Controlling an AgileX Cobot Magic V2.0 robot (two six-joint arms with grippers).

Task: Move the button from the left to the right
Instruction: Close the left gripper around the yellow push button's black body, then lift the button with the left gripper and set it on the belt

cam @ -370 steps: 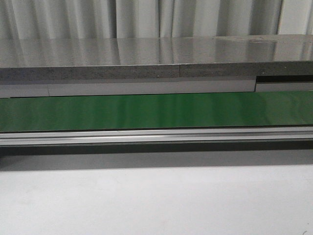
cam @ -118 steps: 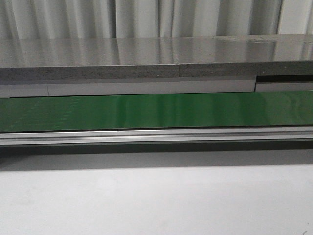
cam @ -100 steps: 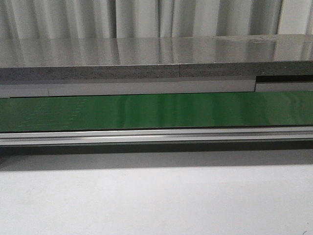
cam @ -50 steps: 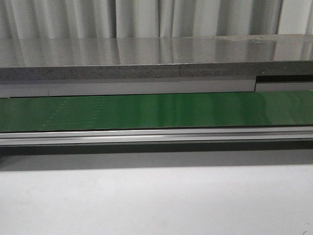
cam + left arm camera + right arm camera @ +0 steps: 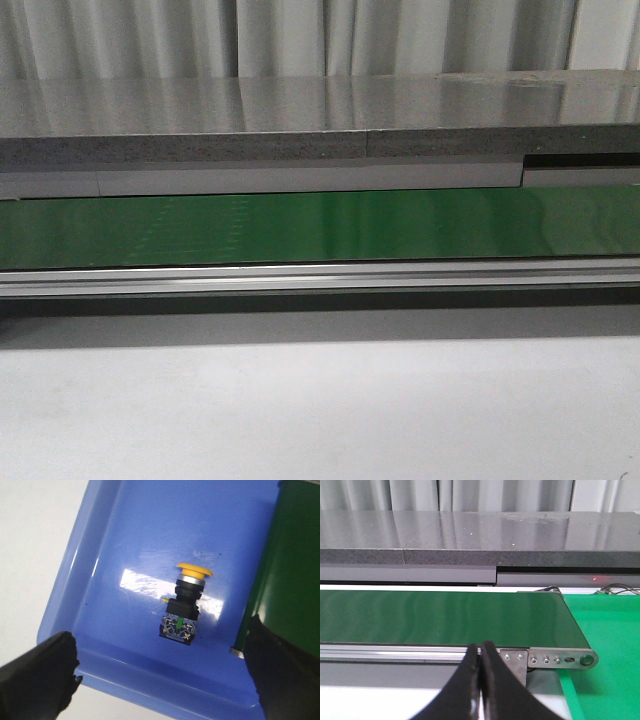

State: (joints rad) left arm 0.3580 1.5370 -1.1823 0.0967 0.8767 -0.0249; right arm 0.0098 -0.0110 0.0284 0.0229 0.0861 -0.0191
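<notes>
The button [image 5: 185,602] lies on its side in a blue tray [image 5: 130,540] in the left wrist view: yellow head, dark body, a small green mark at its base. My left gripper [image 5: 160,672] hovers above it, open, its two black fingers [image 5: 35,672] wide apart. My right gripper [image 5: 481,652] is shut with nothing between its fingers; it points at the near rail of the green conveyor belt [image 5: 445,617]. Neither the button nor any gripper shows in the front view.
The green belt [image 5: 320,225] runs across the front view behind an aluminium rail [image 5: 320,277], with a grey stone ledge [image 5: 320,120] behind it. The belt's end roller [image 5: 290,580] borders the blue tray. A green mat [image 5: 610,645] lies past the belt's right end bracket [image 5: 560,658].
Faint marks on the green belt shift rightward between frames, so the belt is running. No arm or object appears in the front view.
</notes>
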